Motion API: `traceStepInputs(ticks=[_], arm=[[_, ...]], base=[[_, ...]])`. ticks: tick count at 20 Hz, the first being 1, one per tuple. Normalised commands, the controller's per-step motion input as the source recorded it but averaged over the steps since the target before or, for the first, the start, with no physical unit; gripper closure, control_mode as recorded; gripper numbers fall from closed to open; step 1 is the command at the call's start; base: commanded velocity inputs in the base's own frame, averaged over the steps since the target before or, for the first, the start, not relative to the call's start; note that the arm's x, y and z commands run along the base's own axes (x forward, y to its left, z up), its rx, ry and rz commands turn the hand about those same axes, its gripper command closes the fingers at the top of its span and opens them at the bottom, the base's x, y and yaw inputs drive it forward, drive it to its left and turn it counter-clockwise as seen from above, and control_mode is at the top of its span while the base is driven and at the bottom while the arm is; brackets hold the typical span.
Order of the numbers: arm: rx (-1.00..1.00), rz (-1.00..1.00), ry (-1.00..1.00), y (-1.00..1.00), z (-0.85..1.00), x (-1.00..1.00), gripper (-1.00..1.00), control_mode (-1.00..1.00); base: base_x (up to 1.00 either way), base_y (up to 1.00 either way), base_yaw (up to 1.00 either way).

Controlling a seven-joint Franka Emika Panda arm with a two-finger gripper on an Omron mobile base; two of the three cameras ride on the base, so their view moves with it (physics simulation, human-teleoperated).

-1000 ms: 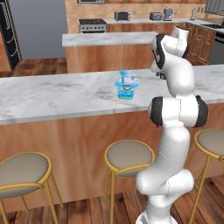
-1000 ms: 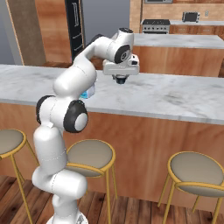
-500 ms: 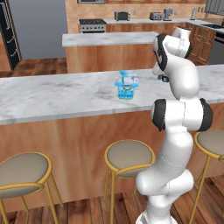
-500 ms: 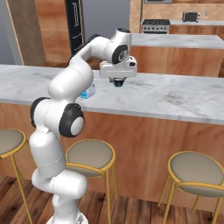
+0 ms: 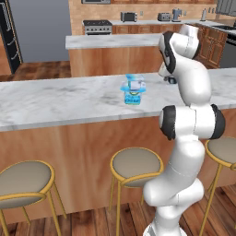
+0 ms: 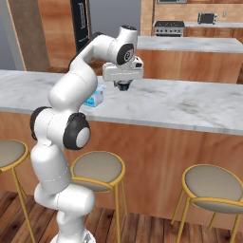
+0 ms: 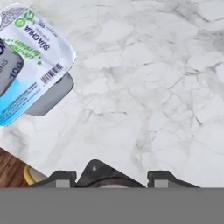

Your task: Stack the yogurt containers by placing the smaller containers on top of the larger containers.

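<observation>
Small cup (image 5: 134, 85) sitting on big cup (image 5: 132, 96), centre of left base frame, on marble counter (image 5: 60, 99). Gripper (image 6: 123, 87) hovering apart at upper centre of right base frame, jaws partly open, holding small dark cup. Judgement: stack not done yet; carrying another small cup to stack, avoiding nudging cups

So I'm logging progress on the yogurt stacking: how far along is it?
It looks partly done: one smaller cup sits on the larger cup on the marble counter. The gripper holds another small cup over bare marble beside the stack. That cup is still left to be stacked.
</observation>
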Motion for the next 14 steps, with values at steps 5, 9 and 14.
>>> traceStepInputs(ticks=[5,9,14], arm=[[0.00,0.03,0.00,0.16,0.32,-0.06,1.00,-1.00],[0.02,0.02,0.00,0.18,0.24,-0.13,1.00,-1.00],[0.06,0.02,-0.03,0.14,0.08,-0.23,1.00,-1.00]], base=[[0.00,0.00,0.00],[0.00,0.00,0.00],[0.00,0.00,0.00]])
